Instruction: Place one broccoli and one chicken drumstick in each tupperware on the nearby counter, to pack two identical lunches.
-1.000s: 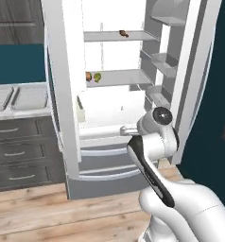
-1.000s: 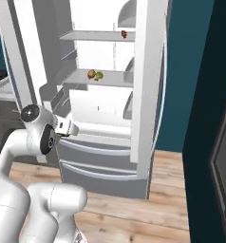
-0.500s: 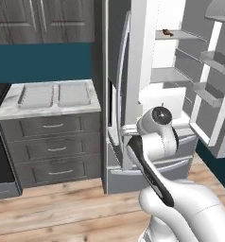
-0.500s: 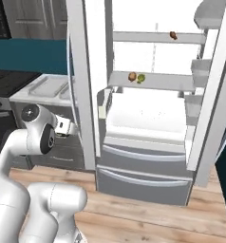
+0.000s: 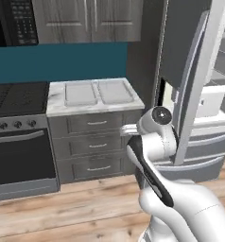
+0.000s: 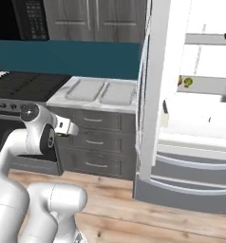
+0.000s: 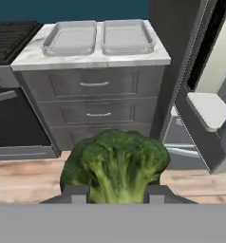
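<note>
While two tupperware point(image 7: 99, 36) sit ahead on the counter point(image 7: 89, 59), the pincer point(image 7: 116, 192) pinches a broccoli point(image 7: 116, 166).

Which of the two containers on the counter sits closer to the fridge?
The right-hand container, whose outer edge lies near the counter end that meets the open fridge. The other container sits beside it on the side toward the black stovetop.

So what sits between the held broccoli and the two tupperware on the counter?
In the hand view, the dark grey drawers and some wood floor lie between the broccoli and the tupperware; nothing blocks the way.
</note>
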Tool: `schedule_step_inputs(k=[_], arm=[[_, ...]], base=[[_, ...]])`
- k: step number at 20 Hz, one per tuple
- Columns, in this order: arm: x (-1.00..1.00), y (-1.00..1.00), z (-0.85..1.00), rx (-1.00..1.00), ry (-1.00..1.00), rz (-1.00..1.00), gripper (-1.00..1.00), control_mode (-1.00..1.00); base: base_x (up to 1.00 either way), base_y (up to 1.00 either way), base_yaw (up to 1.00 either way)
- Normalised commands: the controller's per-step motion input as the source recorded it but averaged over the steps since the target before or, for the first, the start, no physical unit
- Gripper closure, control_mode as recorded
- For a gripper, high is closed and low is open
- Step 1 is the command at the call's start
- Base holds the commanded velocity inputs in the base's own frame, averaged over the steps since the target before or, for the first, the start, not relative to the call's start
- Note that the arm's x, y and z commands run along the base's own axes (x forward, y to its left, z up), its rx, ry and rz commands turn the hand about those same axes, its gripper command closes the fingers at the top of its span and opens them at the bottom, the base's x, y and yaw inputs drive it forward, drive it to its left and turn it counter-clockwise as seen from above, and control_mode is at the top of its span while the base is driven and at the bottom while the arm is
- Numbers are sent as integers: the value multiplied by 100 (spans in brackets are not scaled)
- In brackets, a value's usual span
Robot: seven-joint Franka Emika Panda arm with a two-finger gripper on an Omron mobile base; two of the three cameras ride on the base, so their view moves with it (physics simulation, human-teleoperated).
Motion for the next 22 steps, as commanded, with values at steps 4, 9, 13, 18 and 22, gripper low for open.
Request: schedule_step_inputs(k=[4,9,13,18,22], arm=[[0,0,0,0,0,0,100,100],[0,0,0,0,0,0,100,100],[0,0,0,0,0,0,100,100],[0,0,0,0,0,0,100,100],[0,0,0,0,0,0,100,100]], base=[[72,81,0],[97,35,0],[100,8,-3],[100,25,-5],[97,31,-6]])
